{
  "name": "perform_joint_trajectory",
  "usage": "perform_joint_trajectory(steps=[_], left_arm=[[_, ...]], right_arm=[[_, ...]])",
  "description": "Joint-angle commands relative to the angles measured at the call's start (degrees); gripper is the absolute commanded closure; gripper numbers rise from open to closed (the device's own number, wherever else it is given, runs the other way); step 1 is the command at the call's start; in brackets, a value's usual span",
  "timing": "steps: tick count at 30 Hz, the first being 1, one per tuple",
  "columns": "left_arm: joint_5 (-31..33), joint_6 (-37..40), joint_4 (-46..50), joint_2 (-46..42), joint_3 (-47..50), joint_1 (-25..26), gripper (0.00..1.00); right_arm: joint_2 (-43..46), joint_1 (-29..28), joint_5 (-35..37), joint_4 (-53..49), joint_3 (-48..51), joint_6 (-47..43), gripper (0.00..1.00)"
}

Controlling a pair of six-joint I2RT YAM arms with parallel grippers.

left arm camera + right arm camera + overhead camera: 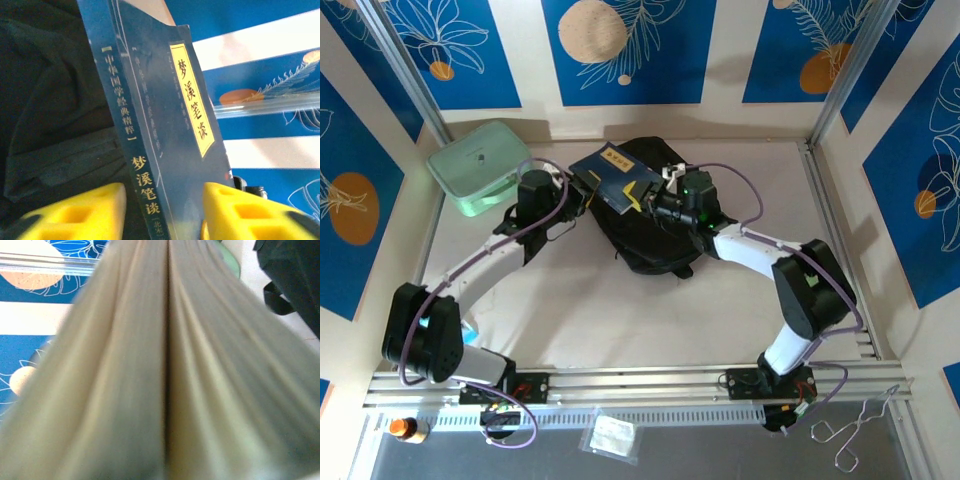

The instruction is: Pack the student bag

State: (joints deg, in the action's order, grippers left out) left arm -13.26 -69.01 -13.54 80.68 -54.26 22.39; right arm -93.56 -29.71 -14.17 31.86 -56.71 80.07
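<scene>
A dark blue book (615,175) with a yellow title label lies tilted over the top of the student bag (655,245), a black fabric backpack at the table's back middle. My left gripper (578,195) is at the book's left end. In the left wrist view its yellow fingers (85,210) flank the book's spine (145,185), partly open, with the bag (55,100) dark behind. My right gripper (658,205) is at the book's right edge. The book's page edges (165,365) press close to the right wrist camera and hide its fingers.
A mint-green hard case (478,165) stands at the back left, close to my left arm. Below the near rail lie a small plastic packet (613,435), a wire clip (855,430) and an orange knob (405,428). Patterned walls close in three sides.
</scene>
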Motion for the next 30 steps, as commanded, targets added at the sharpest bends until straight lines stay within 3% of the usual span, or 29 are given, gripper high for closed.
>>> perform_joint_trajectory(steps=[1,3,7,18,25,30], left_arm=[[-2.66,8.41,5.50,-2.45,-0.82,0.29,0.43],[-3.69,13.97,9.02,-2.48,-2.09,0.33,0.34],[-4.42,25.77,18.22,-1.26,-6.63,1.78,0.27],[-4.57,49.50,28.62,9.47,-16.49,12.50,0.24],[-5.61,56.88,31.76,21.32,-26.00,20.70,0.27],[-6.03,59.76,35.91,27.55,-32.14,23.45,0.30]], right_arm=[[6.08,0.96,2.16,-8.60,0.19,-9.14,0.98],[9.18,1.70,4.24,-14.24,0.07,-12.99,0.99],[13.65,4.55,7.52,-26.93,-2.60,-20.01,1.00],[21.54,13.66,16.24,-52.44,-6.86,-25.11,1.00],[22.99,17.29,20.93,-60.50,-7.62,-23.40,1.00],[21.43,22.24,18.85,-63.39,-8.83,-25.09,1.00]])
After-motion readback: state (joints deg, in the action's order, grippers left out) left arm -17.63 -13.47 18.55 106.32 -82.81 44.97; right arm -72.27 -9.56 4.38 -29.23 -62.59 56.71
